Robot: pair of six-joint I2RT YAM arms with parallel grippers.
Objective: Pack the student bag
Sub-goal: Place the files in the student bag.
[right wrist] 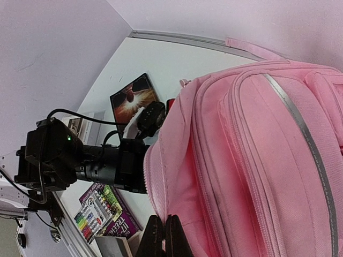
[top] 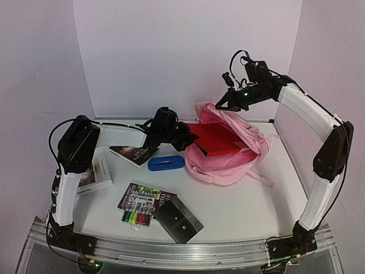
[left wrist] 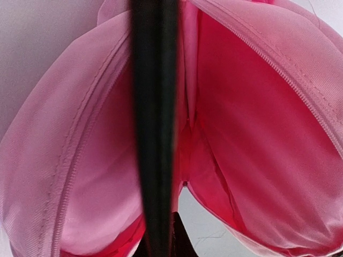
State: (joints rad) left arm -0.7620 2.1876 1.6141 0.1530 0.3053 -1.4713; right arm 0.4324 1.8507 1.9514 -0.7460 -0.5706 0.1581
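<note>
White worktop (top: pixel 245 200). To my left, a white booklet (top: pixel 98 174) lies flat. Behind it is a dark-covered book (top: pixel 133 153), with a blue oblong case (top: pixel 166 162) just beside. At the near edge, a marker pack (top: pixel 138 214) lies on a purple book (top: pixel 140 195), and a black folder (top: pixel 178 219) rests against their right side. Further back, a red flat book (top: pixel 219 140) sits tilted.

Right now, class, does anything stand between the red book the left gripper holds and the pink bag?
Nothing visible: the red book is partly inside the student bag, whose flap the right gripper pinches up; the lining ahead looks bare.
</note>
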